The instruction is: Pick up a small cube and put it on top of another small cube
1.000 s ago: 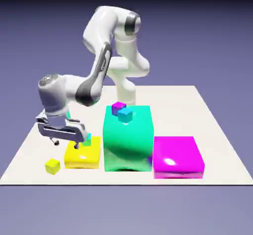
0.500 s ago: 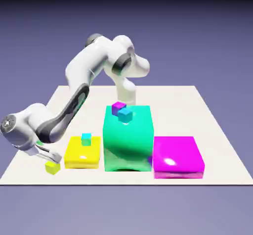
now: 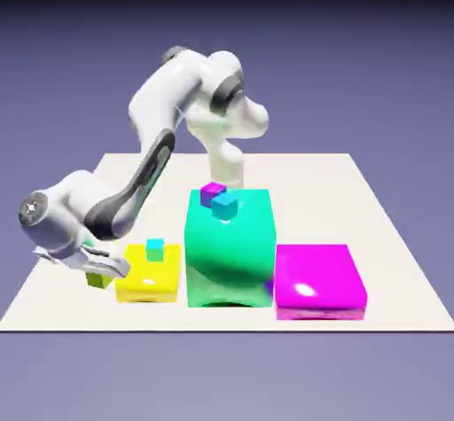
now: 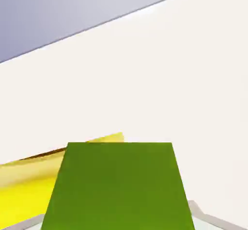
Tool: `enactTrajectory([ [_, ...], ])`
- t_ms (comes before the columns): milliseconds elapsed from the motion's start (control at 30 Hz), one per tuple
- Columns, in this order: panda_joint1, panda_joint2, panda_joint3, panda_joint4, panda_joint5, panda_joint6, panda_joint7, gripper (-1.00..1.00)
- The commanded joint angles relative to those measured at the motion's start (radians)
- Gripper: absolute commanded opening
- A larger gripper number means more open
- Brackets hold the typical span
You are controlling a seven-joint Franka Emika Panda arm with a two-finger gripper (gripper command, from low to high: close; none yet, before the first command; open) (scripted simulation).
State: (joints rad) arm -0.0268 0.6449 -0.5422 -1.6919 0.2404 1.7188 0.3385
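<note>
the arm reaches low, its tilted gripper closed in a grip.

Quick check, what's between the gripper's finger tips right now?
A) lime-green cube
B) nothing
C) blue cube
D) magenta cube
A: the hand view shows the small lime-green cube, shaded dark, filling the space between the gripper's two grey finger tips.

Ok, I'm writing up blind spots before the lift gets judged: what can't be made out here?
- Lime cube's far and under sides: hidden by its near face in the hand view.
- Its top, exterior view: covered by the gripper.
- Fingertip contact: cut off by the hand view's bottom edge.
- Tiny teal-green patch: mostly behind the hand, exterior view.
</note>
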Motion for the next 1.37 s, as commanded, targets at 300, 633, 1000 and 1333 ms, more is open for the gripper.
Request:
enactTrajectory([
  [300,0.117,-0.362,0.135,-0.251,-0.231,-0.016,-0.131,-1.00],
  [633,0.235,-0.725,0.270,-0.502,-0.459,-0.032,-0.261,-1.00],
  [1000,0.364,-1.123,0.418,-0.779,-0.710,-0.050,-0.405,-1.00],
  [1333,0.355,-1.133,0.400,-0.866,-0.754,0.036,-0.397,1.00],
])
